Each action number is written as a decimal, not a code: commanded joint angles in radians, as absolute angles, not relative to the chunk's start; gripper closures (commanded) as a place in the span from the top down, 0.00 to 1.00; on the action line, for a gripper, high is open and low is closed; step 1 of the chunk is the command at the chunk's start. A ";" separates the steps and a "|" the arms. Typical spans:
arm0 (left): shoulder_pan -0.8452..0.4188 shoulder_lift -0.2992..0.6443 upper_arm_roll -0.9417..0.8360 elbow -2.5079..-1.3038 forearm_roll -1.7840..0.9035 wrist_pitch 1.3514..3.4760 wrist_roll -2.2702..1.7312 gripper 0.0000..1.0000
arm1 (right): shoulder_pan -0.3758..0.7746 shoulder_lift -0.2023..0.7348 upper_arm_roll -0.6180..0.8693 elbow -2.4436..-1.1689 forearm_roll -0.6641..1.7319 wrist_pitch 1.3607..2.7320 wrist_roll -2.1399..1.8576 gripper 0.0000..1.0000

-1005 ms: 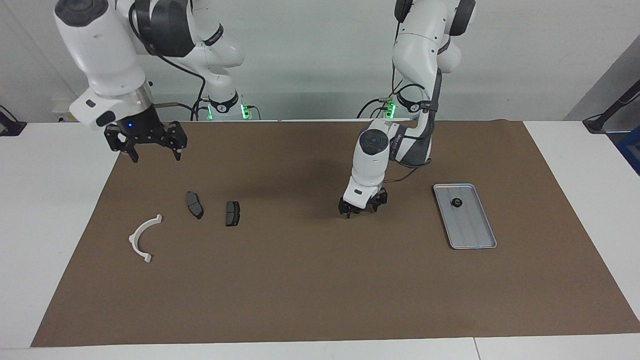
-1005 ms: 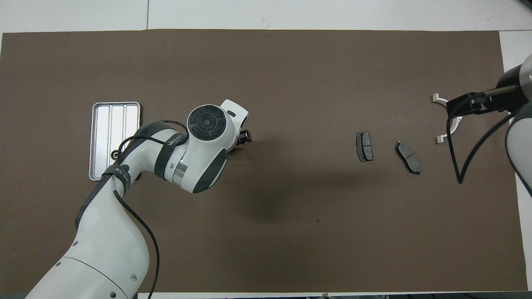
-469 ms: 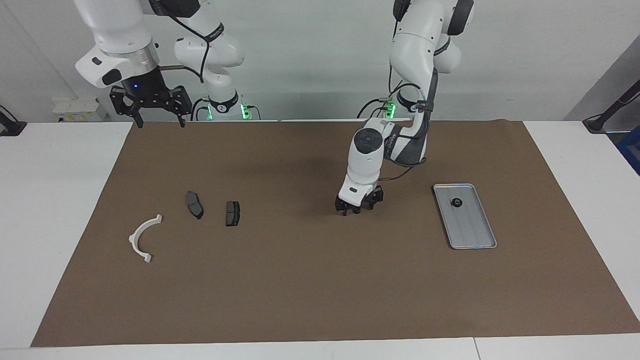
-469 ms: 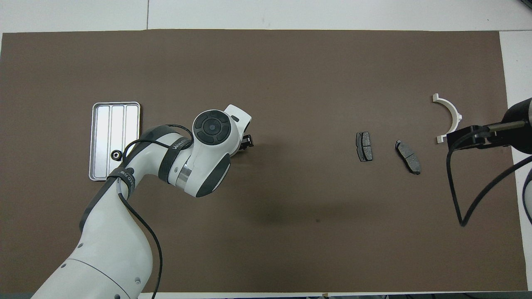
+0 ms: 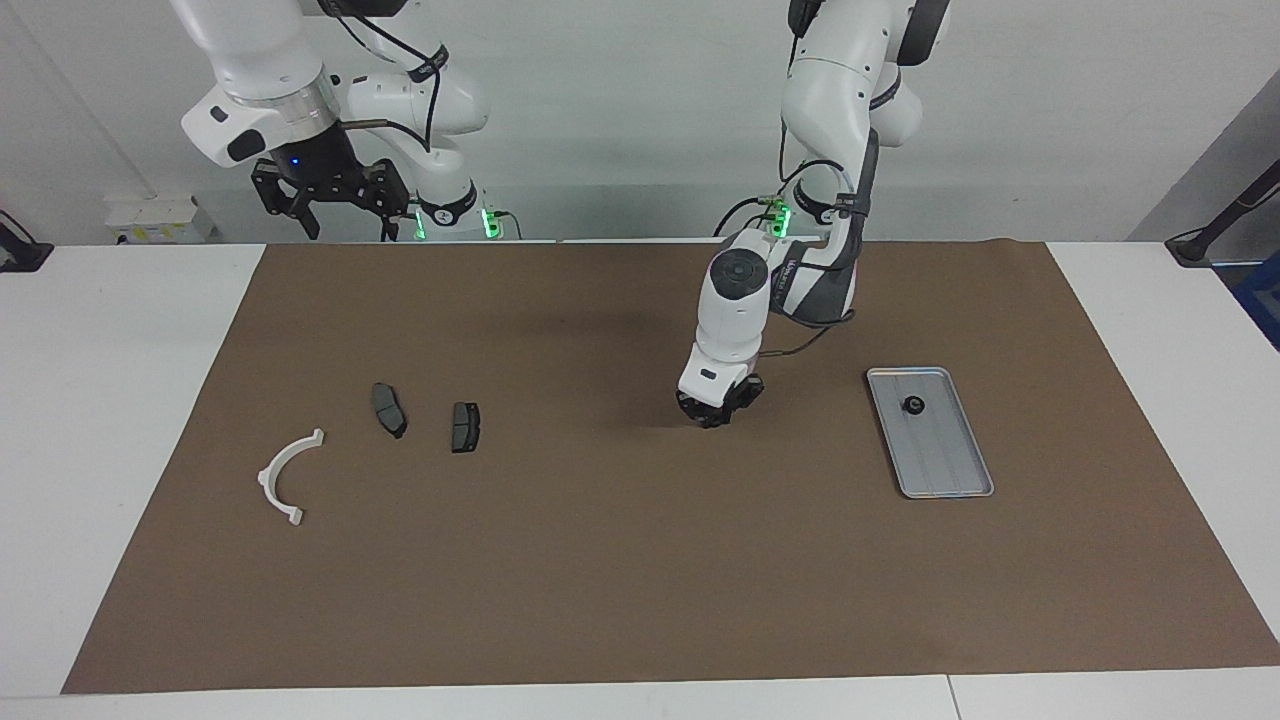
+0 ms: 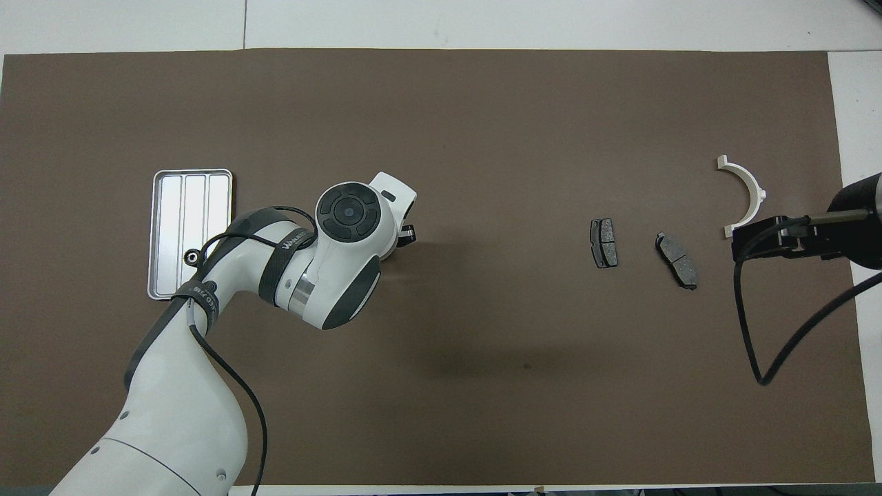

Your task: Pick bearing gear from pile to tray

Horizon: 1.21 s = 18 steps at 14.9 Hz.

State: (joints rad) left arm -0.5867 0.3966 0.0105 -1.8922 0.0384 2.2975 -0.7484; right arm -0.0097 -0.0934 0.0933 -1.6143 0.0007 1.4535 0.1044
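Left gripper [image 5: 713, 419] now closed down on the brown mat [image 5: 620, 560], apparently pinching a small part, too hidden to confirm. Right gripper [image 5: 340, 222] lifted away, wide. Tray [image 5: 955, 480] holding one black piece [image 5: 913, 405].

A white counter [image 5: 130, 400] carried a brown mat [image 5: 640, 560]. On the mat lay a tray [image 5: 950, 480], two brake pads [image 5: 388, 409] [image 5: 465, 427] and a white half-ring [image 5: 283, 476].
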 commanded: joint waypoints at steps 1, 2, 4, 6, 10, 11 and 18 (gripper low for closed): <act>-0.574 0.374 0.029 -1.893 0.046 2.244 -0.740 0.00 | -0.012 -0.109 0.095 -1.637 0.043 1.486 0.150 1.00; -0.534 0.359 0.031 -1.863 0.048 2.197 -0.694 0.00 | -0.011 -0.107 0.097 -1.637 0.043 1.497 0.156 1.00; -0.412 0.292 0.018 -1.832 0.043 2.100 -0.550 0.00 | -0.012 -0.101 0.097 -1.638 0.041 1.516 0.155 1.00; -0.289 0.209 0.021 -1.827 -0.001 2.044 -0.395 0.00 | -0.017 -0.098 0.097 -1.638 0.031 1.517 0.150 1.00; -0.074 0.183 0.031 -1.795 -0.037 1.982 -0.102 0.00 | -0.015 -0.094 0.098 -1.637 0.029 1.529 0.150 1.00; -0.034 0.178 0.031 -1.808 -0.038 2.002 -0.037 0.00 | -0.011 -0.094 0.098 -1.637 0.028 1.529 0.150 1.00; 0.002 0.215 0.031 -2.002 -0.038 2.334 0.011 0.00 | -0.008 -0.095 0.098 -1.637 0.011 1.531 0.152 1.00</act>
State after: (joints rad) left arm 0.0132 0.2026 0.0287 -1.9346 -0.0247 2.2335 0.0041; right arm -0.0064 -0.0854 0.0960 -1.6221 0.0175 1.5105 0.1376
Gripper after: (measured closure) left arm 0.762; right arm 0.000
